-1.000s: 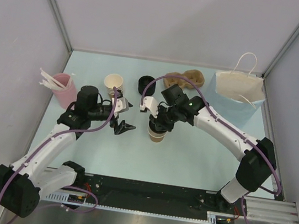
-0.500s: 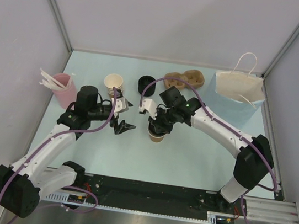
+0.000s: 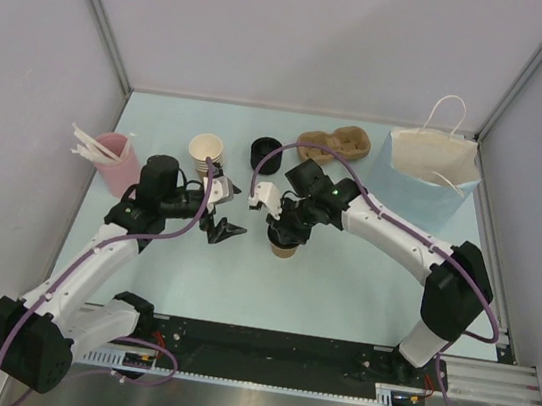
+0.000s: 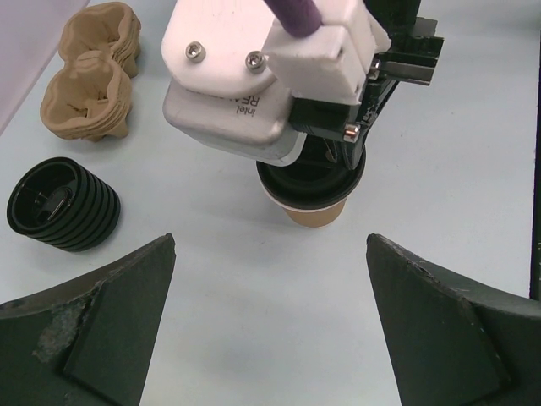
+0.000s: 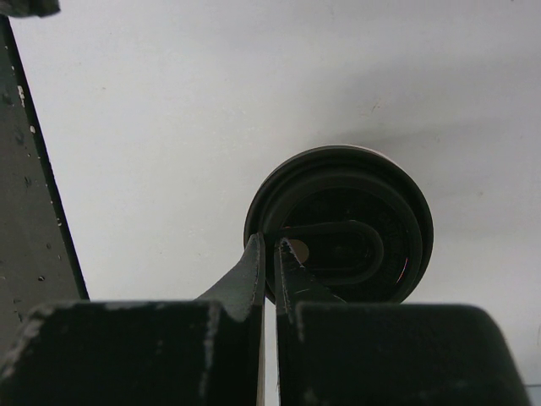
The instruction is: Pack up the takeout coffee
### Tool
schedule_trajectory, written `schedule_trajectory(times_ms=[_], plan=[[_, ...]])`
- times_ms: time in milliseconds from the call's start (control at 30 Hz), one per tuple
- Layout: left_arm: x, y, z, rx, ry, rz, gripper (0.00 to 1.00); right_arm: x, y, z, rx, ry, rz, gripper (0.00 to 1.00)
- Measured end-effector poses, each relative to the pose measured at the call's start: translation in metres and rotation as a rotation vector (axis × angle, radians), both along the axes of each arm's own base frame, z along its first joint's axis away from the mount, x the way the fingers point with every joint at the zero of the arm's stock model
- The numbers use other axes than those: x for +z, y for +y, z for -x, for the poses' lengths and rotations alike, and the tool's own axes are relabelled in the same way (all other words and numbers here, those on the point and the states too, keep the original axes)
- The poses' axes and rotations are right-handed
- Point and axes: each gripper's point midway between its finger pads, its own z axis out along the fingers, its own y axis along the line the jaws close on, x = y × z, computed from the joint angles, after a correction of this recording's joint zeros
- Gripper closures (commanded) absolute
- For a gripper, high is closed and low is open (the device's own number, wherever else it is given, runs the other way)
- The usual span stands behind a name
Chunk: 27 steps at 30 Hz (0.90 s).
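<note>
We see the takeout coffee (image 3: 286,250) standing mid-table, its black lid (image 5: 342,224) on. Our right gripper (image 3: 283,227) is clenched, tips apparently pressing the lid. The left gripper (image 3: 220,218) gapes empty just left. Bagging into the far-right paper bag (image 3: 434,157) is not yet done.

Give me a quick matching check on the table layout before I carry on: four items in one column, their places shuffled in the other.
Items:
1. takeout coffee
2. stack of spare lids
3. pink cup
4. paper bag

Places:
A. far right, standing upright
B. far left, holding white stirrers
C. mid-table under the right gripper, black lid on
D. behind the coffee, left of the pulp carriers

Pairs: 1-C, 2-D, 3-B, 4-A
</note>
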Motion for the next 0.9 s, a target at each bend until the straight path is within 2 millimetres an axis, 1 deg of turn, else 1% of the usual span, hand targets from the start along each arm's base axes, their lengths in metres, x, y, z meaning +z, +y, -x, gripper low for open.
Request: schedule_trajectory(times_ms=[167, 900], plan=[[0.0000, 0.0000, 0.0000, 0.000, 0.000, 0.000, 0.00, -0.0005, 0.0022, 0.0025, 0.008, 0.000, 0.000, 1.00], [-0.0001, -0.0001, 0.0002, -0.002, 0.000, 0.000, 0.00, -0.0050, 0.0022, 0.0006, 0.005, -0.002, 0.013, 1.00]])
